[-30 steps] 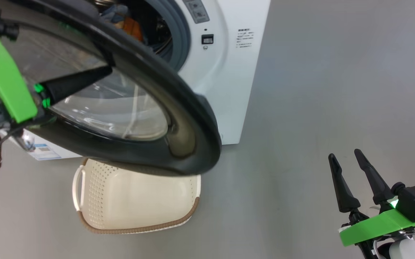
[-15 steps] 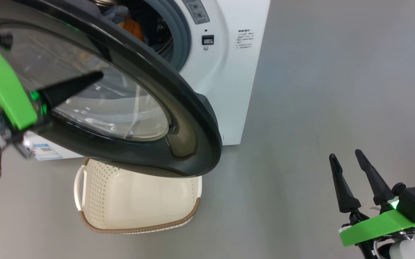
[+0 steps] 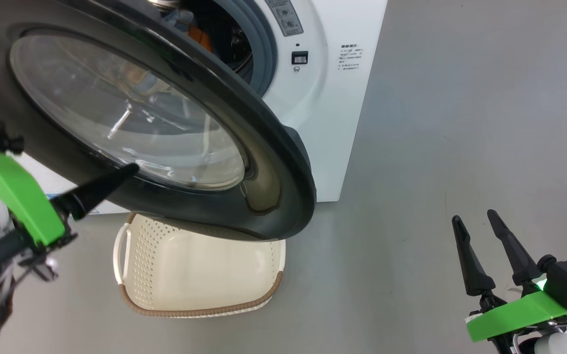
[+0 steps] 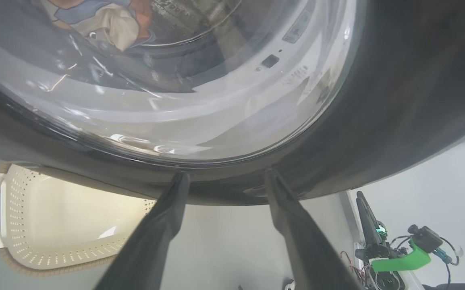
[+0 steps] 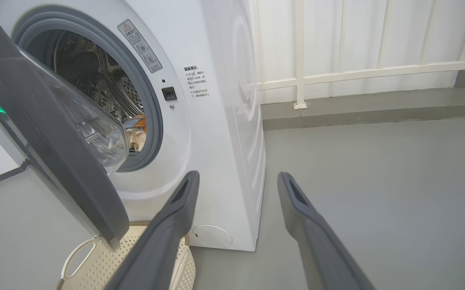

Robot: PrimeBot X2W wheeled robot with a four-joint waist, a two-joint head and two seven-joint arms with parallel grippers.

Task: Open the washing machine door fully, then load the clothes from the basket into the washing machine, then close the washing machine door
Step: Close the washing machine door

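Step in hand, as I read it: the last one, i.e. shutting the door. The basket (image 3: 205,312) sat on the floor (image 3: 436,147) in front of the washing machine (image 3: 332,123) and looked empty. The clothes (image 5: 137,139) lay in the drum (image 5: 95,72), blue and orange w/ a cream bit, seen past the gasket (image 5: 154,117). So loading was prob. done.

The washing machine door (image 3: 165,142) stood roughly half open, hinged on my left. Its free edge hung over the basket, w/o touching it as far as I could tell. The left gripper (image 4: 226,174) was on the door's outer side, fingers (image 4: 164,225) spread wide w/ nothing between them, both tips at the lower stretch of the black rim (image 4: 397,100). Contact or just short of it, I couldn't tell from the wrist cam. The right gripper (image 3: 473,216) hung low on my right, well apart from the machine, fingers wide too, empty.

Next move, in my judgement: press on the rim w/ the left tips, not on the glass bowl (image 5: 95,127), and follow the hinge arc in until the door catches at the small black latch (image 3: 299,58). The rim was glossy and curved, so the tips could slide off. A pos. nearer the free edge would give more leverage. The right arm had no part in it except staying out of the swing.
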